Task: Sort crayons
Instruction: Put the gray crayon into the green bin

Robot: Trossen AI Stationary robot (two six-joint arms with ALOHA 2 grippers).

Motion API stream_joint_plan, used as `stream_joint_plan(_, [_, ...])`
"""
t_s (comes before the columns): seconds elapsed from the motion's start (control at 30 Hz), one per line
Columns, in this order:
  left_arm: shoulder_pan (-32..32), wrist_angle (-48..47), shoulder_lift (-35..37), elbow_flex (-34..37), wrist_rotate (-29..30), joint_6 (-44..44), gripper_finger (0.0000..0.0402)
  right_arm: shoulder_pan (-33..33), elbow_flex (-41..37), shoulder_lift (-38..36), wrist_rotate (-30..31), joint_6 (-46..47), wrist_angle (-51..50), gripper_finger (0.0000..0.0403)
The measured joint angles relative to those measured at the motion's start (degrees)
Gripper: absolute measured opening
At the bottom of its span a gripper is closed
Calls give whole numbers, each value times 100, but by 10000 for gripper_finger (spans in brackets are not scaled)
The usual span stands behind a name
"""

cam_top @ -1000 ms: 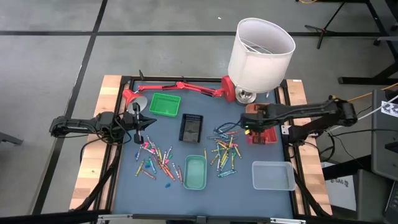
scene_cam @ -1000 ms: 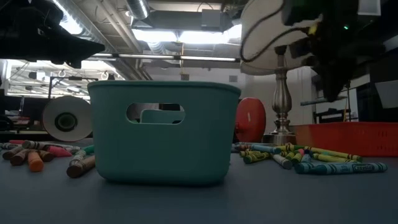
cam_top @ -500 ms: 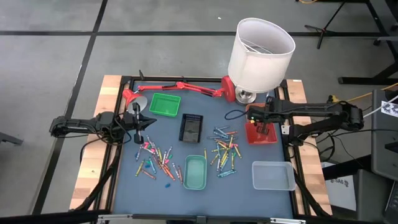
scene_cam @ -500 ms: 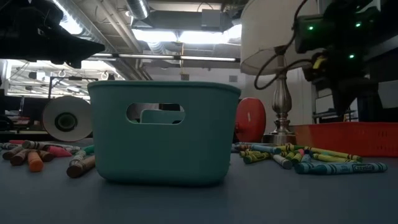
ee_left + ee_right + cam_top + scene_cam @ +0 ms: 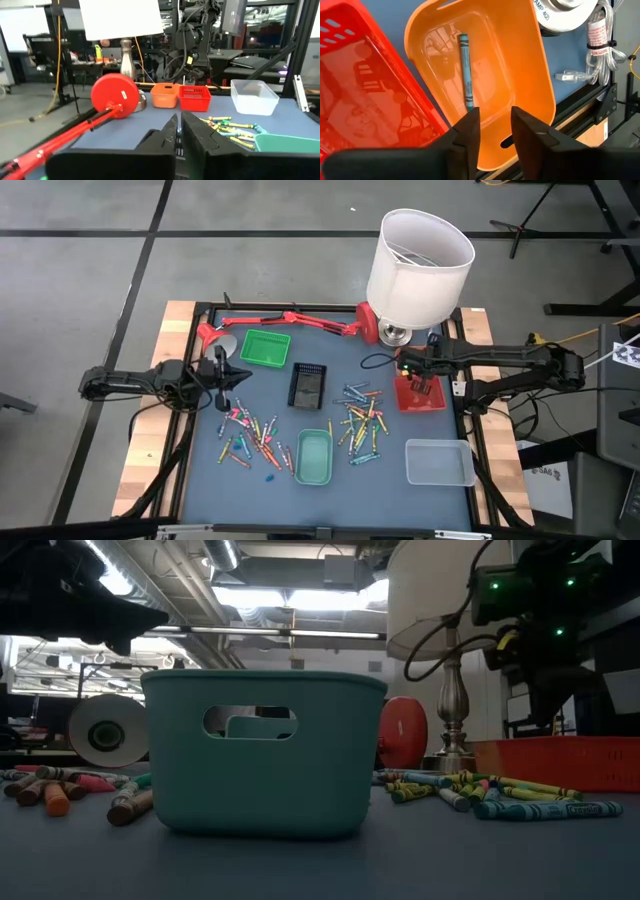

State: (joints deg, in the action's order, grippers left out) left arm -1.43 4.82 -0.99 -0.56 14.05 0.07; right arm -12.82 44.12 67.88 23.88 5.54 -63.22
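Crayons lie in two loose heaps on the blue mat, one at the left (image 5: 250, 435) and one at the right (image 5: 362, 420). A single blue-green crayon (image 5: 465, 70) lies flat on the floor of the orange tray (image 5: 520, 60). This tray stands beside the red tray (image 5: 422, 394) at the far right. My right gripper (image 5: 492, 122) hangs open over the orange tray, pointing steeply down, with nothing between its fingers. My left gripper (image 5: 178, 131) stays level at the table's left side (image 5: 236, 376), shut and holding nothing.
A white-shaded lamp (image 5: 418, 265) stands just behind the orange tray. A red desk lamp (image 5: 290, 320) lies along the far edge. A green tray (image 5: 265, 347), a black tray (image 5: 308, 383), a teal tray (image 5: 313, 456) and a clear tray (image 5: 439, 461) stand on the mat.
My right gripper has moved from above the right crayon heap toward the table's right and far edges. It has also gone down a little and now hangs over the orange tray. It has held still there for the last half second.
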Motion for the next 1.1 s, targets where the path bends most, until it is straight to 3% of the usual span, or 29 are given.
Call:
stream_joint_plan(0.43, [0, 418, -535, 0, 0, -444, 111, 4, 2, 0, -51, -2, 23, 117])
stream_joint_plan(0.8, [-249, 1215, -2200, -156, 200, -893, 108, 4, 2, 2, -51, -4, 23, 118])
stream_joint_plan(1.1, [-668, 726, -4182, -1415, 369, -1577, 90, 4, 2, 2, -52, -4, 32, 118])
